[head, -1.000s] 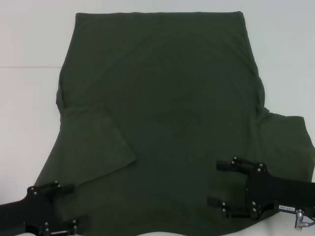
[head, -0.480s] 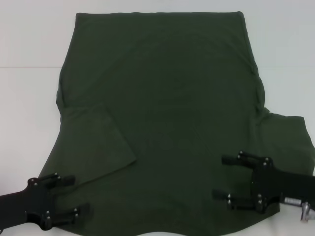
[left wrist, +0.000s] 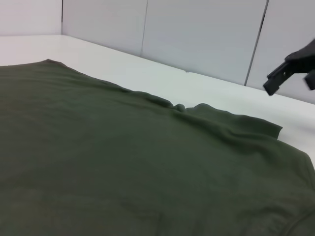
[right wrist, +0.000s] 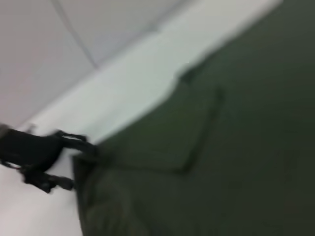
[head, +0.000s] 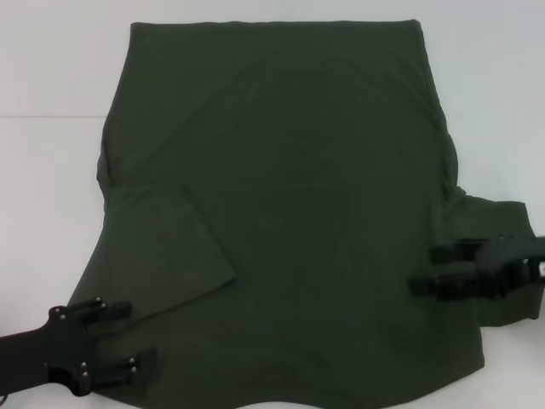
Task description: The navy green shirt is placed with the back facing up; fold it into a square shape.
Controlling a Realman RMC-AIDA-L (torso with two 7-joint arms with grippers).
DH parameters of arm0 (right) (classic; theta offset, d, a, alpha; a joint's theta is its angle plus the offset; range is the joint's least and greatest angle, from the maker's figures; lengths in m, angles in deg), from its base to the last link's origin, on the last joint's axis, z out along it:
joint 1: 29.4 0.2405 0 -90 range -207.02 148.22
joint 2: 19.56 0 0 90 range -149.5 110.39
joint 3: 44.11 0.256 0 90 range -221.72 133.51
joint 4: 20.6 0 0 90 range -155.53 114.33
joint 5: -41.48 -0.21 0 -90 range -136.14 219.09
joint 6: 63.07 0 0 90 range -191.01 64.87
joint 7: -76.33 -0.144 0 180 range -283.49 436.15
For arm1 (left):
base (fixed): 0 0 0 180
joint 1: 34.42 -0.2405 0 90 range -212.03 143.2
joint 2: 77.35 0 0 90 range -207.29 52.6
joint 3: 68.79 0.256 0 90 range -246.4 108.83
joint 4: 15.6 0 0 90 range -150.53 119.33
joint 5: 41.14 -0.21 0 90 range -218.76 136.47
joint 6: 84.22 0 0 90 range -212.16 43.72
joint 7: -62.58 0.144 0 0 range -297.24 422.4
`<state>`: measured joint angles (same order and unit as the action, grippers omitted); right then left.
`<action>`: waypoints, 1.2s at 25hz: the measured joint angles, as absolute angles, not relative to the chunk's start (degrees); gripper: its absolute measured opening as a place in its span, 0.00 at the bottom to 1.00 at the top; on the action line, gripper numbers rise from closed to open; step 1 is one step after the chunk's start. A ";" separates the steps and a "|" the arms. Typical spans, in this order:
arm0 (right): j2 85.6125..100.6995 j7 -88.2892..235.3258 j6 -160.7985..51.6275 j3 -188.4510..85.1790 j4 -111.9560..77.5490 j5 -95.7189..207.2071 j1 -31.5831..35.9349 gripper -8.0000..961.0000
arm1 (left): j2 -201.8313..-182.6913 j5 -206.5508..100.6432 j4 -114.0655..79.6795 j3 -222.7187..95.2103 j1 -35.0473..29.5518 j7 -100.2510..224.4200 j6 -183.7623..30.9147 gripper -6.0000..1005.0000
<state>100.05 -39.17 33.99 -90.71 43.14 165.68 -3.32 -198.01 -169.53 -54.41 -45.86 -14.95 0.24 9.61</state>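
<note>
Change: since a second ago the right pincer [head: 438, 268] has climbed from the shirt's near right corner, at about five o'clock, to the right sleeve at about three o'clock; the left pincer [head: 128, 336] has barely shifted.
Shirt: the navy green shirt [head: 281, 196] lies spread on the white tabletop [head: 51, 68], plain back up, filling most of the head view.
Left sleeve: already folded inward, its flap [head: 166, 247] lying on the body at about eight o'clock.
Right sleeve: the right sleeve [head: 498, 256] sticks out past the body's edge, not yet folded.
Right pincer: its two fingers stand wide apart and empty, pointing toward nine o'clock, level with the sleeve's root; rising and drawing away to the right.
Left pincer: wide and empty at the near left corner, about seven o'clock, fingers pointing across the shoulder; probably waiting while the other arm works.
Stage: judged early, with only one sleeve turned in.
</note>
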 joint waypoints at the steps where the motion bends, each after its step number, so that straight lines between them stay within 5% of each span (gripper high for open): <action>1: 99.91 -43.70 34.90 -90.60 44.74 168.41 -2.18 0.93 | -198.03 -169.53 -54.42 -45.85 -14.87 0.19 9.65 0.82; 10: 98.85 -68.32 43.39 -84.08 48.48 183.51 4.83 0.85 | -197.93 -169.75 -54.47 -45.46 -14.16 -0.77 9.76 0.82; 30: 95.79 -76.76 38.88 -68.38 45.02 192.55 -1.47 0.87 | -197.75 -170.26 -54.63 -45.27 -13.05 -0.84 10.10 0.82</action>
